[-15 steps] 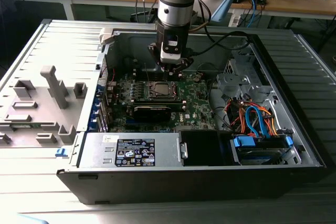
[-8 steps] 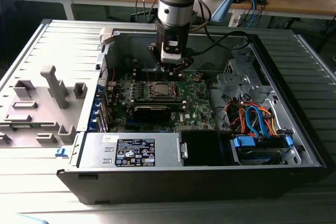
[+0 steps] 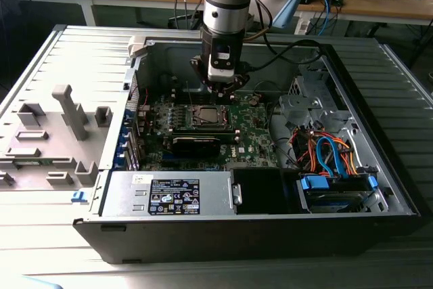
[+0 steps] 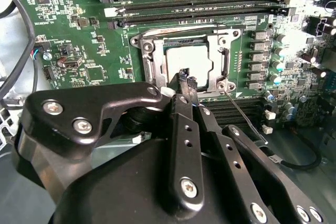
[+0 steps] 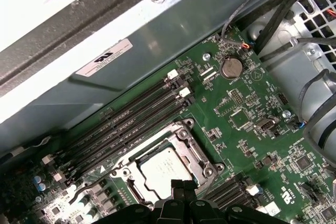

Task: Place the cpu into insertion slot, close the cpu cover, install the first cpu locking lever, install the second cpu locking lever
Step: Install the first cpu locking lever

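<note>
Cpu (image 4: 189,62) sits seated in the insertion slot (image 5: 137,157), framed by the lowered cpu cover (image 4: 151,61). Just above the cover's edge hangs the gripper (image 4: 186,80), fingertips pinched together on nothing visible; its black body hides only part of the socket's edge in the wrist views.

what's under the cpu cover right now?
The cpu shows through the window of the closed cpu cover, gripper at its edge. The insertion slot pins beneath are hidden.
</note>
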You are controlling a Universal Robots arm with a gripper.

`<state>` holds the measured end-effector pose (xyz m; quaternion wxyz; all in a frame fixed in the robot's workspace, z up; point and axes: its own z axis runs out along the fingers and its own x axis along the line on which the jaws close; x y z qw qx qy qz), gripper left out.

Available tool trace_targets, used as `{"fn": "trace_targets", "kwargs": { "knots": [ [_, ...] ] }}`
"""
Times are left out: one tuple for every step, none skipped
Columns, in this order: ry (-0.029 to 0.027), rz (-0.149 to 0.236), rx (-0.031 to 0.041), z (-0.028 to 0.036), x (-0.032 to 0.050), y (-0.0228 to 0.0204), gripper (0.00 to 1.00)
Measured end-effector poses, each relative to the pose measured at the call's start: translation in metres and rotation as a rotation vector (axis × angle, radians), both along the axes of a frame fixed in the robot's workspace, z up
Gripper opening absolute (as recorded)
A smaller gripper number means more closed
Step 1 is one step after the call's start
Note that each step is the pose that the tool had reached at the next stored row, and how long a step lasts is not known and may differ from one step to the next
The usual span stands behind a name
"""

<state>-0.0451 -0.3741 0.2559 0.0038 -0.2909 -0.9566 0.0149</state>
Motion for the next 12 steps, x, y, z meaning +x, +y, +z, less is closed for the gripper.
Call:
{"fn": "trace_targets", "kwargs": {
  "knots": [
    [0.0,0.001,0.0,0.0,0.0,0.0,0.11],
    [0.0,0.003,0.0,0.0,0.0,0.0,0.11],
    [0.0,0.007,0.0,0.0,0.0,0.0,0.11],
    [0.0,0.011,0.0,0.0,0.0,0.0,0.11],
    [0.0,0.015,0.0,0.0,0.0,0.0,0.11],
    [0.0,0.017,0.0,0.0,0.0,0.0,0.11],
    [0.0,0.019,0.0001,0.0,0.0,0.0,0.11],
    [0.0,0.021,0.0,0.0,0.0,0.0,0.11],
    [0.0,0.023,0.0,0.0,0.0,0.0,0.11],
    [0.0,0.025,0.0,0.0,0.0,0.0,0.11],
    [0.0,0.027,0.0,0.0,0.0,0.0,0.11],
    [0.0,0.029,0.0,0.0,0.0,0.0,0.11]
  ]
}}
